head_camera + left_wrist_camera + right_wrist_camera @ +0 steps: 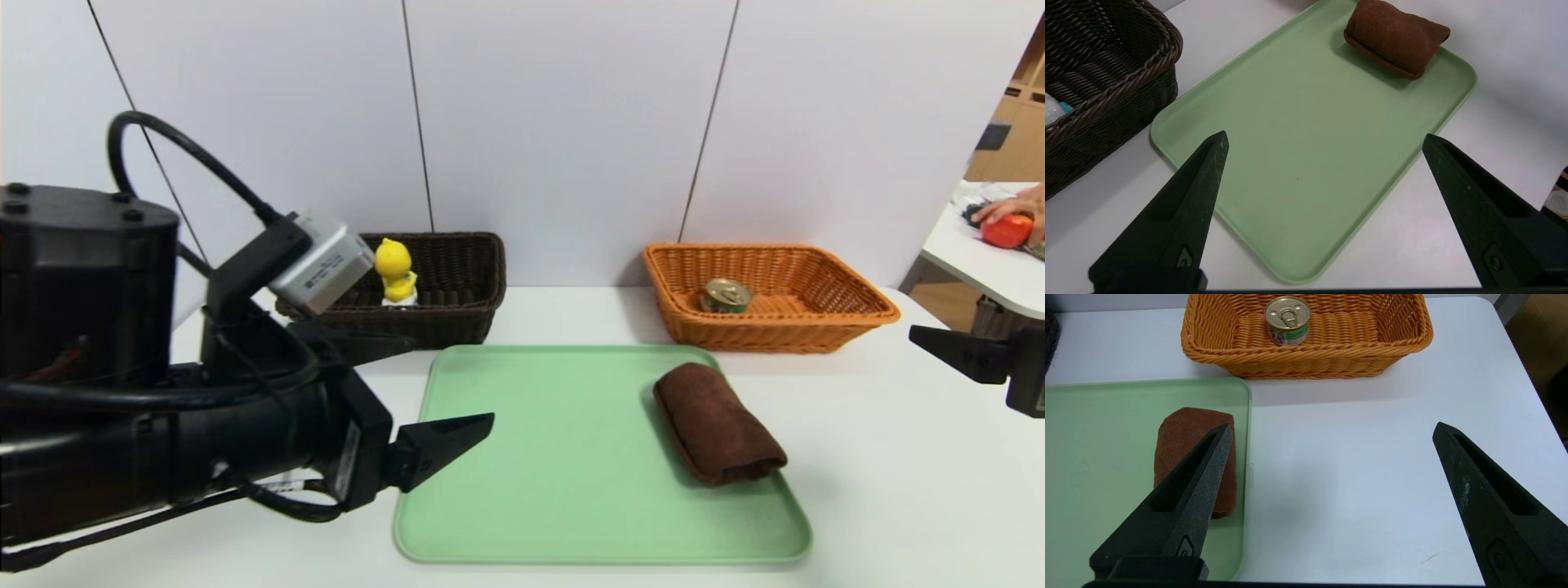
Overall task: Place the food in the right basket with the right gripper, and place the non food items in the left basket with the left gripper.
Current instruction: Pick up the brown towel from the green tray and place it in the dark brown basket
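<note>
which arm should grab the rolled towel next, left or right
Left, I'd say. The brown towel lies nearer the right gripper, but as a non-food item it belongs in the dark basket, beside the left gripper, whose jaws are open and empty.

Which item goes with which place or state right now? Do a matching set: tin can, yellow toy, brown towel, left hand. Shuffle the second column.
Things
1. tin can
2. yellow toy
3. brown towel
4. left hand

Places or states
A. lying on the green tray, near its right side
B. open and empty, near the tray's left side
C. in the orange-tan basket
D. in the dark brown basket

Pairs: 1-C, 2-D, 3-A, 4-B
</note>
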Motion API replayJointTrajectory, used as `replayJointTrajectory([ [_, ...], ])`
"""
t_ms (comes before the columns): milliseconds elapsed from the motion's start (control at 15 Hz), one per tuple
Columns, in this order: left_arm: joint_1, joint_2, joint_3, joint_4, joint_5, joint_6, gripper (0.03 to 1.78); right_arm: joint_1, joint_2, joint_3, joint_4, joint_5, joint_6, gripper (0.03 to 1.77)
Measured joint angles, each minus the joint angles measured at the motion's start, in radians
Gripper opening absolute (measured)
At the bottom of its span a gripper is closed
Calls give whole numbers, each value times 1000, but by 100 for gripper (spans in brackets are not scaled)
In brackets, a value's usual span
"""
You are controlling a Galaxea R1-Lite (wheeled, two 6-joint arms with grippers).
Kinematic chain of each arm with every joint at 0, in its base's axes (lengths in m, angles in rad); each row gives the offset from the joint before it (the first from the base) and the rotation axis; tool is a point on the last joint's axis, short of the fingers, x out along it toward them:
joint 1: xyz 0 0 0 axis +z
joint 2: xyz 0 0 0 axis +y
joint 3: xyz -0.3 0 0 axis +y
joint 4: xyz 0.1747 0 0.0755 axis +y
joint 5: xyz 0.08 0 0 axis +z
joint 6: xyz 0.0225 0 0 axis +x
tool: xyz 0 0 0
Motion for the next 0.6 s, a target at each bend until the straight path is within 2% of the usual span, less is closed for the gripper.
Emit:
replayJointTrajectory([
  [267, -85, 203, -150, 2, 100, -50, 169, 0, 10, 4, -6, 4, 4, 169],
  [600, -221, 452, -358, 26, 247, -141, 169, 13, 28, 11, -11, 29, 43, 169],
])
